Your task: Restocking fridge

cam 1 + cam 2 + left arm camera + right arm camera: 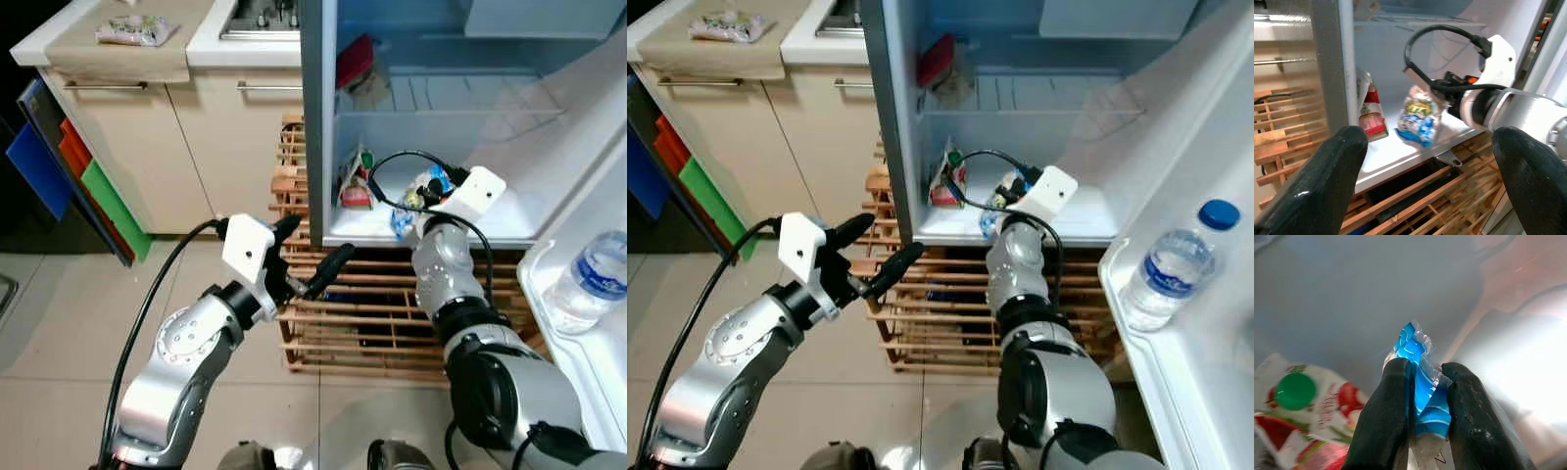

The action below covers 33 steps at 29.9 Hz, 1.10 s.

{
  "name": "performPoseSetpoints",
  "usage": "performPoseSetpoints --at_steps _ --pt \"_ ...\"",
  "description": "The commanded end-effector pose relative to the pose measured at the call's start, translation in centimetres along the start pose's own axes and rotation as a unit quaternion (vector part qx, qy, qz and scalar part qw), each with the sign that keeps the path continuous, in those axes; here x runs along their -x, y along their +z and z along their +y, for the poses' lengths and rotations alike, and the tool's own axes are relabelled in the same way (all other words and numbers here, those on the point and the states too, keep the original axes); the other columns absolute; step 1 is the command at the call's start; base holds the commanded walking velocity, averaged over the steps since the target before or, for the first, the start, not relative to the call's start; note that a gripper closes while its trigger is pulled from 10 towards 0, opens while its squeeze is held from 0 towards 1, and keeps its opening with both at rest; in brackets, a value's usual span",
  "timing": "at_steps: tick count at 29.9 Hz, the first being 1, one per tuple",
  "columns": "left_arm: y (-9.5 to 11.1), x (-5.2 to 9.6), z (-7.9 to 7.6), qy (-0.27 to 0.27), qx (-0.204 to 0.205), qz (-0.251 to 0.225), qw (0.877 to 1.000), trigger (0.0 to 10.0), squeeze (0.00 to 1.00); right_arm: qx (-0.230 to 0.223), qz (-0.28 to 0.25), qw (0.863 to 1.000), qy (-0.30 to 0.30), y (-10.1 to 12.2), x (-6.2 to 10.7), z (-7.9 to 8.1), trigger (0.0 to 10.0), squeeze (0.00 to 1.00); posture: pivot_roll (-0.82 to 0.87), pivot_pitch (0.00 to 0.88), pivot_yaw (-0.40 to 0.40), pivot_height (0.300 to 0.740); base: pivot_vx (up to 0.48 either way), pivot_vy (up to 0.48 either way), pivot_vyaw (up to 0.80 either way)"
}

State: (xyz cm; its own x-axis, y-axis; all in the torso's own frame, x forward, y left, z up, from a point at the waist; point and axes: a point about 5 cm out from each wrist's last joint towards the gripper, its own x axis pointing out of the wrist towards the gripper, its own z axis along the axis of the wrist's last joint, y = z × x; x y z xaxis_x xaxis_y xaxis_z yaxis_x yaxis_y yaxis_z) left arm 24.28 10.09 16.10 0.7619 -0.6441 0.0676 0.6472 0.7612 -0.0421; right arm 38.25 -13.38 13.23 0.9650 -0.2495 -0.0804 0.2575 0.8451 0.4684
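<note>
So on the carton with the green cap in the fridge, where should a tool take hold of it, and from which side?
Probably across the carton's flat body below the green cap, coming in from the open front of the fridge. It stands upright hard against the left wall, so only the front and its right-hand face are free. The right tool is shut on a blue snack bag beside it.

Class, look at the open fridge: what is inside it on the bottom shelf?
On the bottom shelf: a red-and-white carton with a green cap, and a blue snack packet pinched by the right end effector. The arm hides what lies behind it.
</note>
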Motion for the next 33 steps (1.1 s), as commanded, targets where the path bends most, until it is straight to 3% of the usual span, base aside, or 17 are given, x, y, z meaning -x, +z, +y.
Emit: performPoseSetpoints --at_steps 1,3,7,12,18,29,30,33 --pt "0.5 0.4 -0.5 -0.004 -0.001 0.001 1.000 10.0 0.00 -0.022 0.002 1.000 0.012 0.0 0.0 1.1 0.0 0.00 0.15 0.211 0.075 0.740 0.000 0.000 0.00" --pt "0.5 0.8 -0.6 0.001 0.001 0.009 1.000 10.0 0.00 -0.051 0.007 0.998 0.024 0.2 0.0 2.4 0.0 0.00 0.15 0.236 0.082 0.740 0.000 0.000 0.00" --pt "0.5 1.5 -0.8 0.006 0.003 0.019 1.000 10.0 0.00 -0.069 0.003 0.997 0.024 0.8 -0.2 3.3 0.0 0.00 0.17 0.264 0.087 0.740 0.000 0.000 0.00" --pt "0.5 2.3 -1.2 0.012 0.008 0.031 0.999 10.0 0.00 -0.030 -0.045 0.998 0.020 2.4 -0.5 3.7 0.0 0.00 0.18 0.289 0.091 0.740 0.000 0.000 0.00" --pt "0.3 2.7 -1.7 0.014 0.018 0.043 0.999 10.0 0.00 0.016 -0.081 0.997 0.005 3.5 -0.8 3.3 0.0 0.00 0.18 0.316 0.093 0.740 0.000 0.000 0.00" --pt "0.2 3.1 -2.3 0.021 0.028 0.053 0.998 10.0 0.00 -0.022 -0.046 0.996 -0.071 2.8 -1.0 1.2 0.0 0.00 0.19 0.341 0.089 0.740 0.000 0.000 0.00" --pt "0.2 3.1 -2.4 0.022 0.031 0.054 0.998 10.0 0.00 -0.022 -0.034 0.996 -0.075 2.3 -1.0 1.1 3.1 0.00 0.19 0.344 0.087 0.740 0.000 0.000 0.00" --pt "0.2 3.1 -2.5 0.023 0.032 0.054 0.998 10.0 0.00 -0.022 -0.028 0.996 -0.076 2.1 -0.9 1.2 3.1 0.00 0.19 0.345 0.086 0.740 0.000 0.000 0.00"
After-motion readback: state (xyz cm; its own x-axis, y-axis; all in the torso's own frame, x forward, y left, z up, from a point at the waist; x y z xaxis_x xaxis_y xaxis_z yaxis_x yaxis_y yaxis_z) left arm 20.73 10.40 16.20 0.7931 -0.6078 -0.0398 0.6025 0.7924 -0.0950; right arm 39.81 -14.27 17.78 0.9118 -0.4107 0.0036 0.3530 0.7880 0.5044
